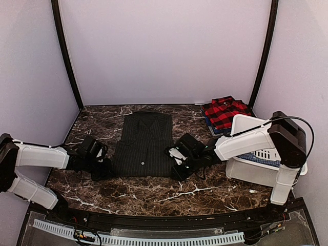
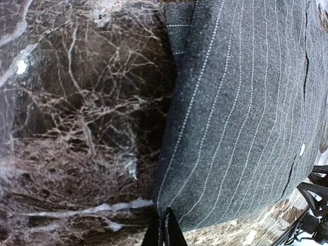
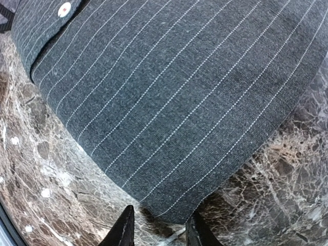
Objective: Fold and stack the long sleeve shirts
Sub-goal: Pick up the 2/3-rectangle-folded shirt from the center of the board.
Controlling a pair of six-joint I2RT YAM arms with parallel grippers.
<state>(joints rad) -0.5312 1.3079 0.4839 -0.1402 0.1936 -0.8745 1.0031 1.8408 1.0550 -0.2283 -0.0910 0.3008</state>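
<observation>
Lying flat at the middle of the brown marble table [image 1: 154, 192], the dark charcoal pinstripe shirt [image 1: 143, 143] is folded into a tall rectangle, with its collar at the far end and its button placket running down the centre. The left gripper [image 1: 106, 168] sits low at the shirt's near left corner. In the left wrist view its fingertips [image 2: 165, 231] are pressed tightly together right at the hem edge, touching the cloth. Whether any fabric is pinched between them cannot be told. The right gripper [image 1: 175, 163] is at the near right corner. In the right wrist view its two black fingers [image 3: 124, 230] stand apart, with the rounded corner of the shirt lying on the marble just ahead of the gap, so it is released and grasps nothing. A small white button [image 3: 64, 8] shows near the top edge of that view. Well apart, at the far right of the table, the red-and-black plaid shirt [image 1: 224, 111] rests folded on top of a blue cloth. Just behind the right arm is the white plastic bin [image 1: 253, 173], which holds some blue patterned fabric.
</observation>
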